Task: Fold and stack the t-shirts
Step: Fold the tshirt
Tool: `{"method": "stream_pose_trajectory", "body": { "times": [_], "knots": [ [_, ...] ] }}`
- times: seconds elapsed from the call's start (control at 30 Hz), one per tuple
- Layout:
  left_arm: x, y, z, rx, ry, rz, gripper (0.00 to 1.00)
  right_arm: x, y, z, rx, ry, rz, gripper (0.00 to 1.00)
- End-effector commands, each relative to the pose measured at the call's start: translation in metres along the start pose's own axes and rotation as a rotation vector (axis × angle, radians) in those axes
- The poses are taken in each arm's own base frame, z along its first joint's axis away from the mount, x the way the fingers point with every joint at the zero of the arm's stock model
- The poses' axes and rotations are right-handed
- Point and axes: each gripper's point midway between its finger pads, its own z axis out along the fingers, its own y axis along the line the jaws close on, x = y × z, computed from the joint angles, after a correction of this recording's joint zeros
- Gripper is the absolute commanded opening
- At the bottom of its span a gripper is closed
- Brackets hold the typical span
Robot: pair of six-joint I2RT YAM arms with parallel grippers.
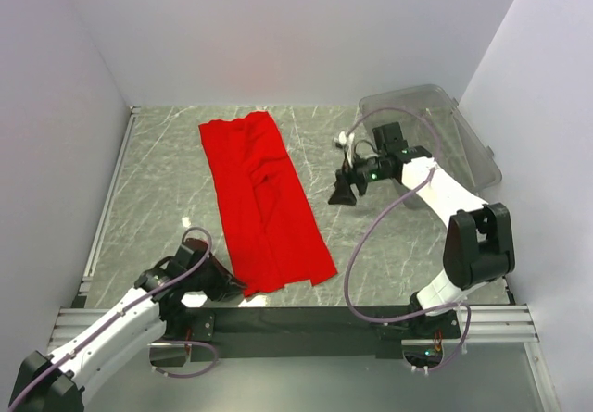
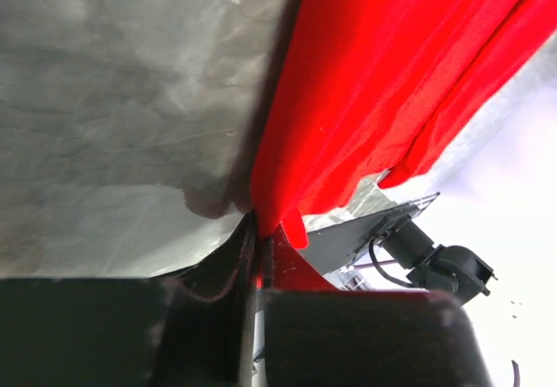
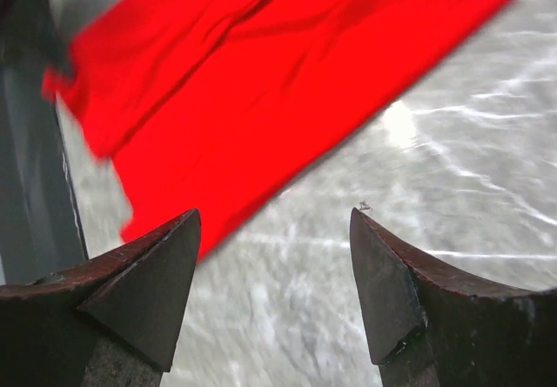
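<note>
- Pressed together at the bottom of the left wrist view, the black fingers (image 2: 209, 274) of the left gripper (image 2: 259, 230) are pinching an edge of the red t-shirt (image 2: 392, 74). A sliver of red cloth is showing in the seam between them.
- From above, that gripper is gripping the shirt at its near left corner, low over the grey marbled table (image 1: 157, 190).
- From that pinched corner the t-shirt is lying flat as a long folded strip. It is running from the far middle of the table toward the near edge and slanting slightly to the right as it comes nearer.
- To the right of the strip, apart from the cloth, the right gripper (image 1: 343, 193) is hanging over bare table with its jaws spread wide and holding nothing. In its own view the shirt is lying beyond the pointed fingertips (image 3: 170, 256).
- Farther right, behind the right arm, a clear plastic bin (image 1: 463, 143) is sitting in the far right corner.
</note>
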Motion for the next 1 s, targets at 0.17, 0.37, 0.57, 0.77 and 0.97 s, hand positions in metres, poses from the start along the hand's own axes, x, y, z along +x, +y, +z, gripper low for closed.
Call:
{"method": "stream_pose_trajectory", "body": {
  "times": [0.17, 0.37, 0.57, 0.77, 0.97],
  "knots": [
    [-0.015, -0.022, -0.031, -0.041, -0.116, 0.026, 0.58, 0.063, 0.076, -0.020, -0.323, 0.074, -0.696, 0.77],
    [-0.002, -0.023, -0.043, -0.054, -0.057, 0.030, 0.59, 0.110, 0.098, -0.016, -0.434, 0.189, -0.970, 0.77],
    [0.008, -0.006, -0.049, -0.124, -0.015, -0.013, 0.55, 0.129, 0.109, 0.002, -0.475, 0.204, -1.190, 0.77],
    [0.010, 0.003, -0.041, -0.127, 0.000, -0.041, 0.51, 0.133, 0.095, 0.020, -0.401, 0.218, -1.301, 0.70],
    [0.009, -0.001, -0.032, -0.108, 0.015, -0.028, 0.50, 0.141, 0.084, 0.033, -0.398, 0.243, -1.331, 0.62]
  ]
}}
